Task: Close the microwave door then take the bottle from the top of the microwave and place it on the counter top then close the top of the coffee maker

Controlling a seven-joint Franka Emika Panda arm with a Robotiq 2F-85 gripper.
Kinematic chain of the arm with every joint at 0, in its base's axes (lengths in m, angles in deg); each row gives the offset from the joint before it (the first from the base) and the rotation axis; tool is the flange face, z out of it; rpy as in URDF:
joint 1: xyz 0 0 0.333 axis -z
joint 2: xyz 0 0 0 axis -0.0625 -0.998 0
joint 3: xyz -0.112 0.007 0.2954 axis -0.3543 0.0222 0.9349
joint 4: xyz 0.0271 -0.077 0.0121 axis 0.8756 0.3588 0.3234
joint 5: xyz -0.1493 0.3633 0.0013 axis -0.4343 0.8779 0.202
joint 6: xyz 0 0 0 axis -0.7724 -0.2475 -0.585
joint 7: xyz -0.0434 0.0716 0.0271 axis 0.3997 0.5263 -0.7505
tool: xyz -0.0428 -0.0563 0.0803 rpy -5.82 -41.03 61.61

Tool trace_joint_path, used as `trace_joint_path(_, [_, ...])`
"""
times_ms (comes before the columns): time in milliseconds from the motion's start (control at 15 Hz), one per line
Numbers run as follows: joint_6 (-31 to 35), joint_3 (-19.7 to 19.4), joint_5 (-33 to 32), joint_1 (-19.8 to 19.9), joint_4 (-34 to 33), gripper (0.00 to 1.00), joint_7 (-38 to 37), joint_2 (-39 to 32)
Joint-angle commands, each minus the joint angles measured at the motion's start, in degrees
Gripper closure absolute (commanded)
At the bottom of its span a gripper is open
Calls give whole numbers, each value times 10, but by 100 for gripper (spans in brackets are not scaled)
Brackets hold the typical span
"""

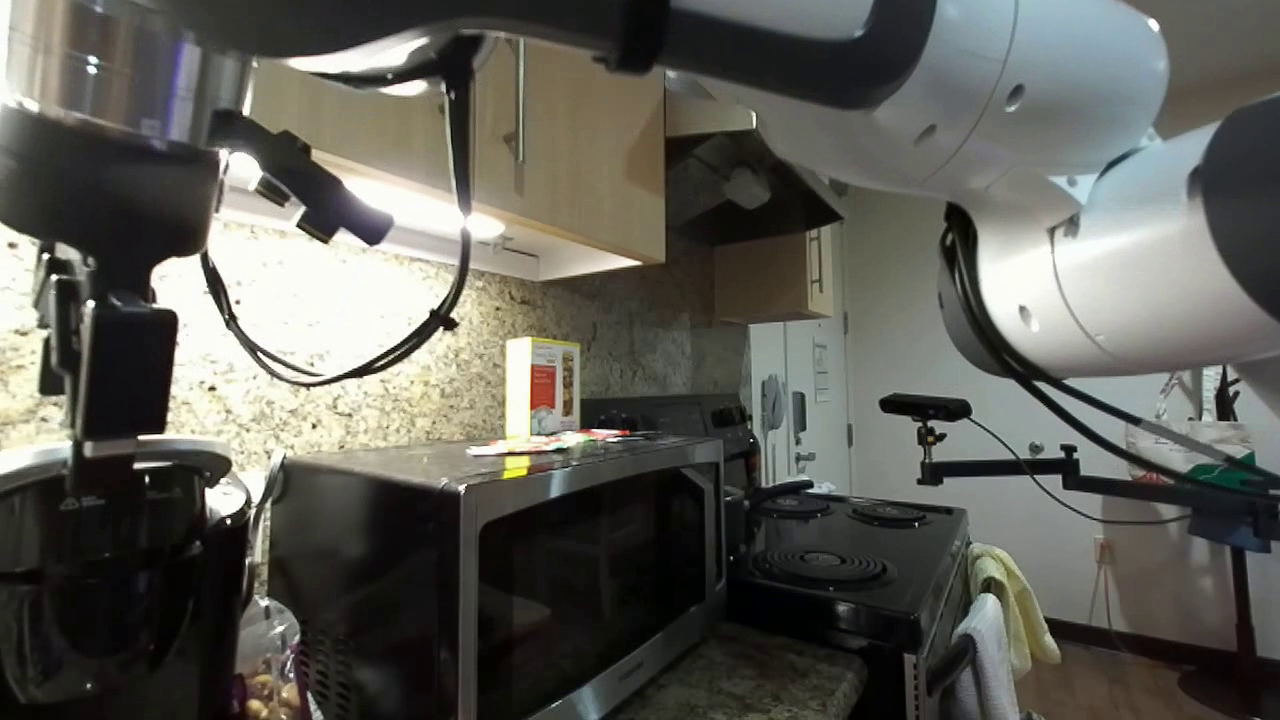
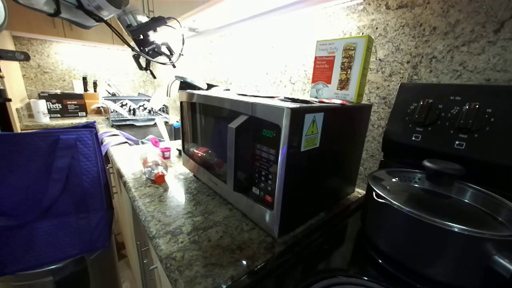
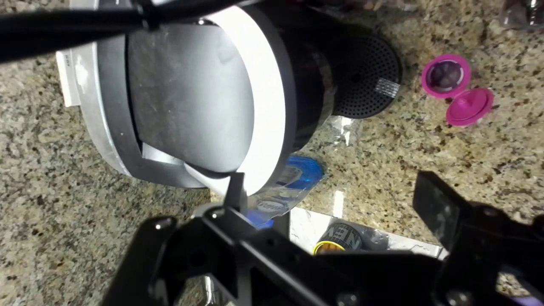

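The microwave (image 2: pixel 320 168) stands on the counter with its door (image 2: pixel 208 132) shut. In front of it lies the bottle (image 2: pixel 154 166), clear with an orange-red cap, on its side on the counter top. The coffee maker (image 1: pixel 90 600) is beside the microwave; its top (image 3: pixel 191 97), grey with a bright rim, looks roughly level, and I cannot tell whether it is fully down. My gripper (image 3: pixel 330 187) is open above the coffee maker's edge, nothing between its fingers. In both exterior views the gripper (image 1: pixel 95 450) (image 2: pixel 163 71) points downward; in one the fingers overlap the lid.
A snack-bar box (image 2: pixel 340 68) and a flat wrapper (image 1: pixel 550 442) rest on the microwave. Pink pod pieces (image 3: pixel 446 76) sit near the coffee maker. A clear bottle with blue liquid stands beside it. Wooden cabinets (image 1: pixel 580 150) hang above. A lidded pot (image 2: pixel 436 224) occupies the stove.
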State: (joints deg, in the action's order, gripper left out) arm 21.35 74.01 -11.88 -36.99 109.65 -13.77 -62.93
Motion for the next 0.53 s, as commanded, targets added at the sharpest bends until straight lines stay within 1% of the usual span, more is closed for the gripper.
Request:
trace_joint_path(0, [-32, 19, 39, 13, 40, 0, -14, 29])
trace_joint_path(333, [-24, 20, 71, 40, 60, 0, -7, 24])
trace_joint_path(467, [-6, 14, 64, 40, 71, 0, -1, 27])
